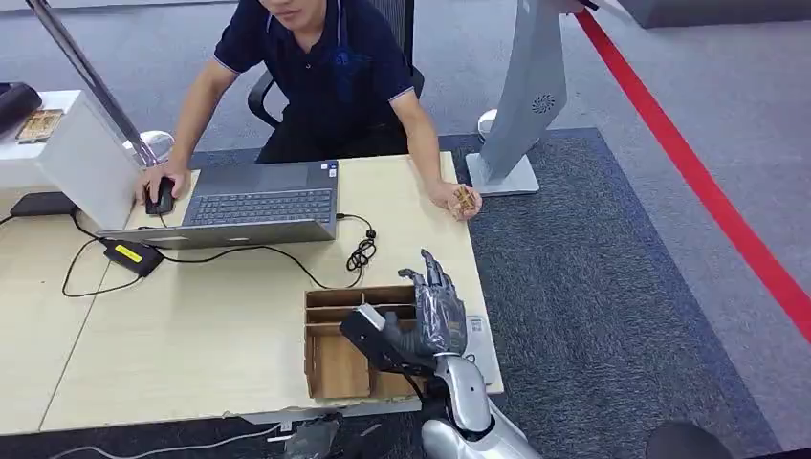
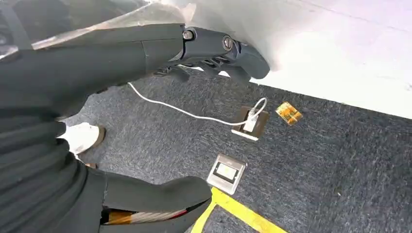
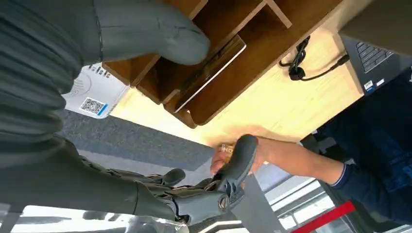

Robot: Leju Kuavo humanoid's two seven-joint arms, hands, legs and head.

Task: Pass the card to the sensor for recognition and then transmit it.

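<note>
A person seated behind the table pinches a small orange-brown card (image 1: 466, 201) in one hand at the table's far right edge; the card (image 3: 225, 148) also peeks out behind my fingers in the right wrist view. My right hand (image 1: 435, 306) hovers above the wooden divider box (image 1: 330, 359) with fingers stretched out and apart, holding nothing. It is short of the card. The white sensor pad (image 3: 93, 90) with a QR code lies beside the box at the table's right edge. My left hand (image 2: 160, 116) hangs over the floor, thumb and fingers apart and empty.
A laptop (image 1: 258, 201), mouse (image 1: 160, 196), power brick (image 1: 134, 256) and coiled cable (image 1: 361, 251) lie on the table. A white stand (image 1: 521, 105) rises at the far right corner. On the carpet are floor sockets (image 2: 251, 124) and a small yellow item (image 2: 289, 112).
</note>
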